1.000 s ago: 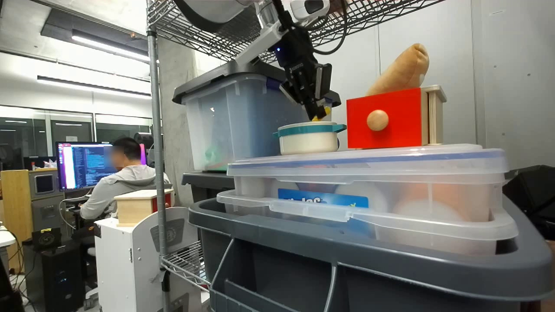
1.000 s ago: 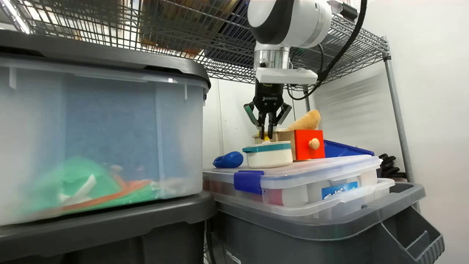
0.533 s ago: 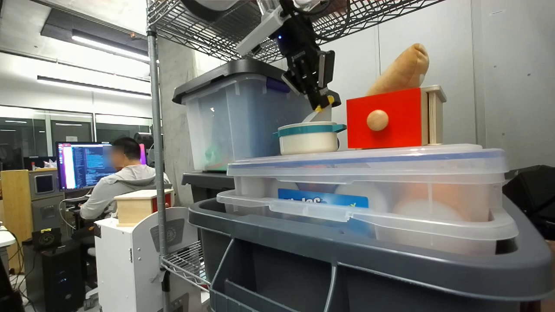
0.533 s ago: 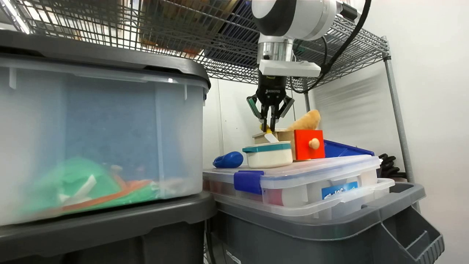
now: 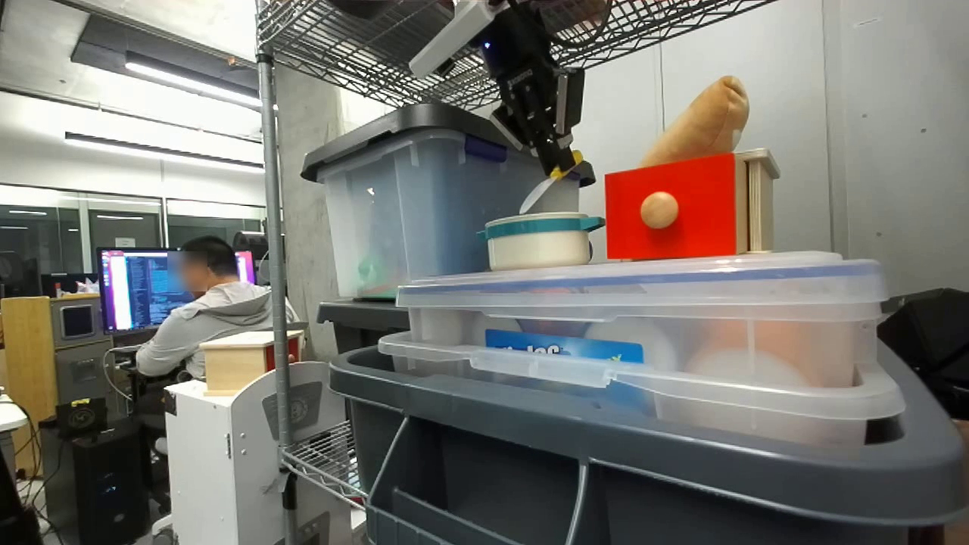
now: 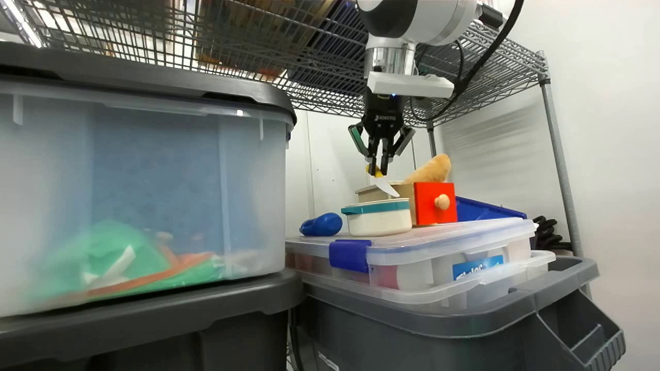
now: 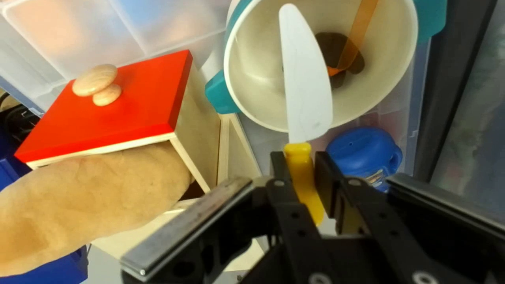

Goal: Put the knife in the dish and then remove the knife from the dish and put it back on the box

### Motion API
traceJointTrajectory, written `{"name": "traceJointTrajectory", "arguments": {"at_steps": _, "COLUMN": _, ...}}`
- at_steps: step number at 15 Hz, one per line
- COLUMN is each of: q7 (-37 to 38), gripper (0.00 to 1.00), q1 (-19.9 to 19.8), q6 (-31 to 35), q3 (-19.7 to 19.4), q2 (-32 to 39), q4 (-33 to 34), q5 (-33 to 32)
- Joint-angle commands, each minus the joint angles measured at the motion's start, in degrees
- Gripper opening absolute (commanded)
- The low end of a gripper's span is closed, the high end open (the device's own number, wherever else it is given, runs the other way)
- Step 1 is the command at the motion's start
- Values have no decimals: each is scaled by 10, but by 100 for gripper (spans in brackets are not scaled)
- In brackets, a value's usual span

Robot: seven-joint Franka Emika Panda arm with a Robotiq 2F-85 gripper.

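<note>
The knife has a yellow handle and a pale, rounded blade (image 7: 307, 83). My gripper (image 7: 301, 163) is shut on the yellow handle, with a finger on each side. In both exterior views the gripper (image 5: 562, 160) (image 6: 379, 167) holds the knife (image 5: 537, 195) (image 6: 385, 186) tilted, blade tip down, just above the rim of the dish (image 5: 539, 251) (image 6: 379, 223). In the wrist view the blade covers part of the dish (image 7: 258, 88), where an orange strip and a dark brown shape show inside. The dish stands on the lid of the box (image 5: 719, 291) (image 6: 438, 273).
A wooden drawer box with a red front (image 5: 681, 189) stands beside the dish, with a tan, bread-like thing (image 7: 98, 197) on it. A blue object (image 6: 322, 225) lies by the dish. A tall lidded bin (image 5: 424, 212) stands behind. A wire shelf (image 6: 232, 56) hangs above.
My gripper has risen from the dish with the knife in it. The blade, hidden in the dish before, now shows above the rim. The dish has not moved.
</note>
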Motion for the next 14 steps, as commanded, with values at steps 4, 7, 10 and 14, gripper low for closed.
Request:
{"name": "traceJointTrajectory", "arguments": {"at_steps": 4, "q7": 2, "gripper": 6, "q1": -3, "q6": -14, "q3": 1, "q2": -24, "q4": -19, "q5": -13}}
{"name": "traceJointTrajectory", "arguments": {"at_steps": 7, "q7": 12, "gripper": 6, "q1": -2, "q6": -9, "q3": 0, "q2": -32, "q4": -44, "q5": -24}}
{"name": "traceJointTrajectory", "arguments": {"at_steps": 10, "q7": 20, "gripper": 6, "q1": -4, "q6": -10, "q3": 1, "q2": -40, "q4": -66, "q5": -35}}
{"name": "traceJointTrajectory", "arguments": {"at_steps": 14, "q7": 24, "gripper": 6, "q1": -9, "q6": -12, "q3": 1, "q2": -56, "q4": -86, "q5": -36}}
